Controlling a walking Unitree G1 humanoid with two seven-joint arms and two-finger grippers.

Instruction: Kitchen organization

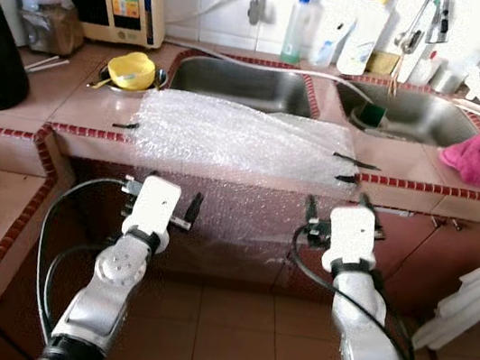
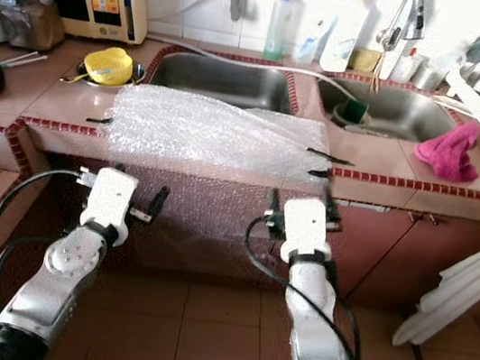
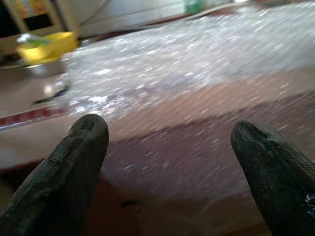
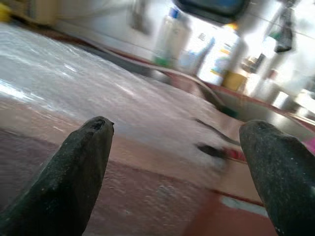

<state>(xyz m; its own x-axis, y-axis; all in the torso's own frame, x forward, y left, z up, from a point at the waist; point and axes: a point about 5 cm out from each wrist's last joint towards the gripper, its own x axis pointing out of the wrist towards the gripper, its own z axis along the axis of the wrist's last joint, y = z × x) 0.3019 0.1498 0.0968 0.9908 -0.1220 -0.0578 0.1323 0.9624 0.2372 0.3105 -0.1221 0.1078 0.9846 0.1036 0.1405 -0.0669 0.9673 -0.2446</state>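
Both grippers (image 3: 167, 147) (image 4: 182, 147) spread open, nr clear, crinkly, prob taped bubble wrap (image 1: 237, 139).

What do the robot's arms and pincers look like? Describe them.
Both arms are silver, rounded segments ending in black cuffs near the body. Each wrist carries a boxy white housing. Black cables loop alongside the left arm and the right arm. The left pincer and right pincer each have two thick, matte black fingers with rounded, textured tips.
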